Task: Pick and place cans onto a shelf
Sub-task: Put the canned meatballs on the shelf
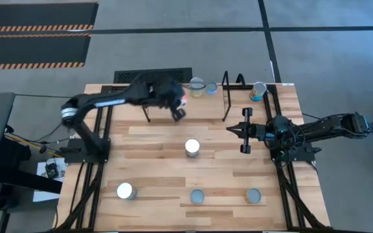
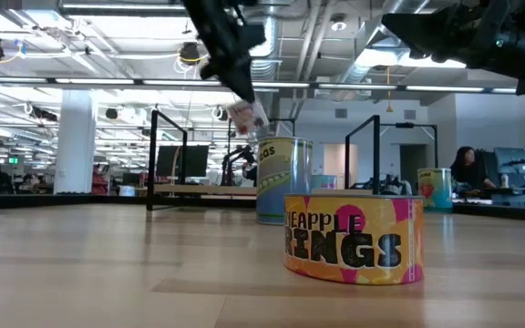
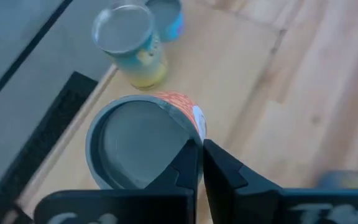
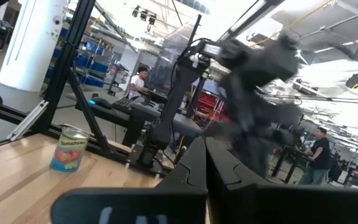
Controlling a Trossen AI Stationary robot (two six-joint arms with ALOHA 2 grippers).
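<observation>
An orange-labelled can [image 3: 145, 146] with a grey top is tilted in the air over the shelf [image 1: 228, 97], a low rack of black wire end frames at the far edge. Two cans [image 1: 197, 86] stand upright there, close together, one yellow-green [image 3: 129, 43] and one blue [image 3: 166, 15]. A tomato-labelled can [image 1: 258, 90] stands just past the right frame. A shiny-topped can [image 1: 192, 147] stands mid-surface, and three more [image 1: 125, 191] [image 1: 197, 196] [image 1: 253, 196] line the near edge, upright.
</observation>
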